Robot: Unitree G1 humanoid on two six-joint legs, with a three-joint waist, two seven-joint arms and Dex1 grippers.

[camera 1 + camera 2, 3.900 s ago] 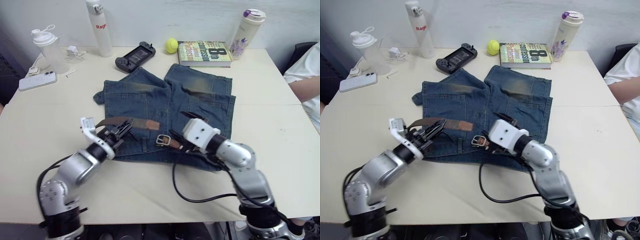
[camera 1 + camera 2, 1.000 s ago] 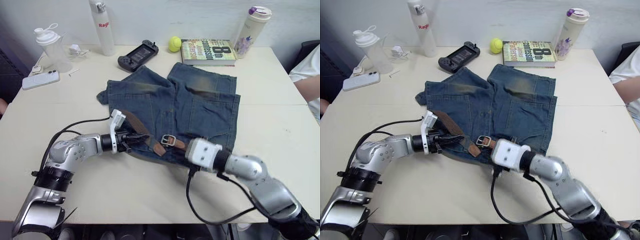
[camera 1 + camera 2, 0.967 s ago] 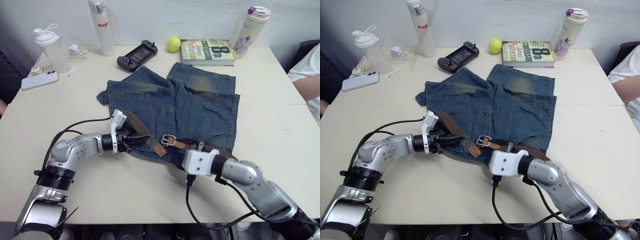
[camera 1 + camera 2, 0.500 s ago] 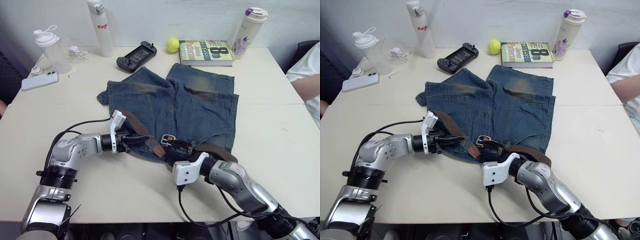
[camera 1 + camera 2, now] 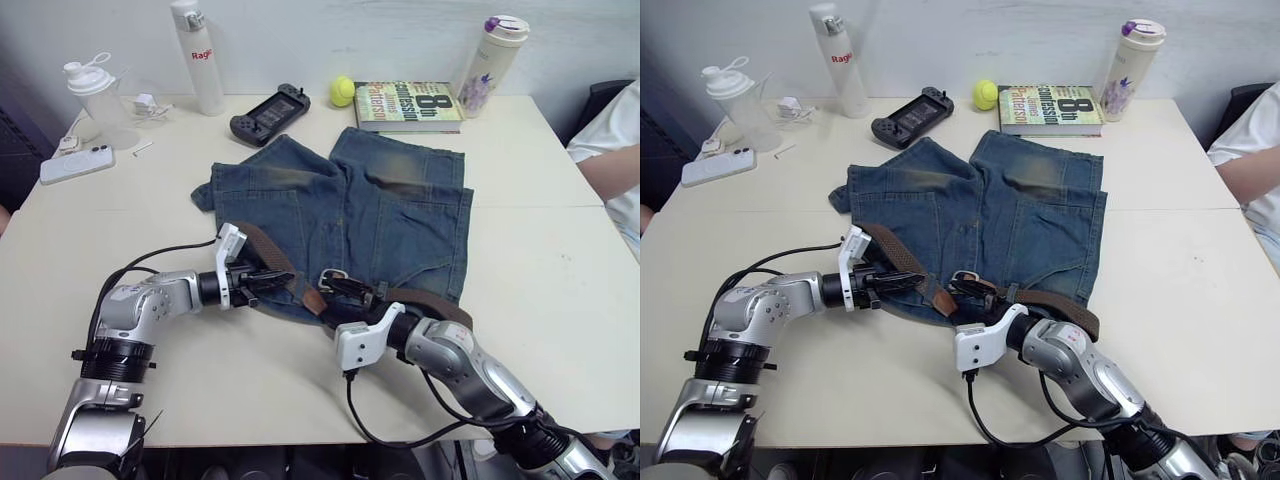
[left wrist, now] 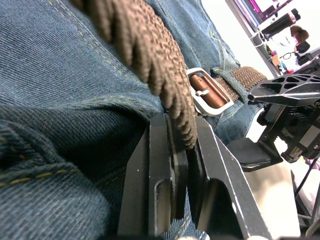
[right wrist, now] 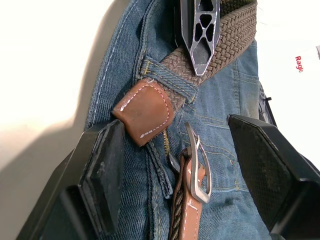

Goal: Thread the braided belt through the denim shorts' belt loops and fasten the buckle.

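At the far left of the head view a phone [image 5: 76,163] and a shaker [image 5: 96,98] are sitting on the desk [image 5: 560,250], with a white bottle [image 5: 198,55] and a game controller [image 5: 269,108] further right along the top edge. Lower left, my left tool [image 5: 262,283] is lying low at the shorts' [image 5: 350,215] near waistband, clenched on the belt [image 5: 268,258]; the left wrist view shows the braided strap pinched between its two fingers [image 6: 167,170], with the buckle [image 6: 206,91] just past them on the denim. In the middle of the frame the shorts are lying flat, legs pointing to the top. The belt is running across their lower edge, its leather tip [image 7: 145,111] poking out of a belt loop [image 7: 167,80] beside the buckle. Right of centre, my right tool [image 5: 357,291] is hovering over the buckle with its fingers [image 7: 102,175] spread wide, grasping nothing. At the top, a tennis ball [image 5: 343,91], a book [image 5: 407,106] and a tumbler [image 5: 491,52] are standing. A person's sleeve [image 5: 608,130] is showing at the right edge.
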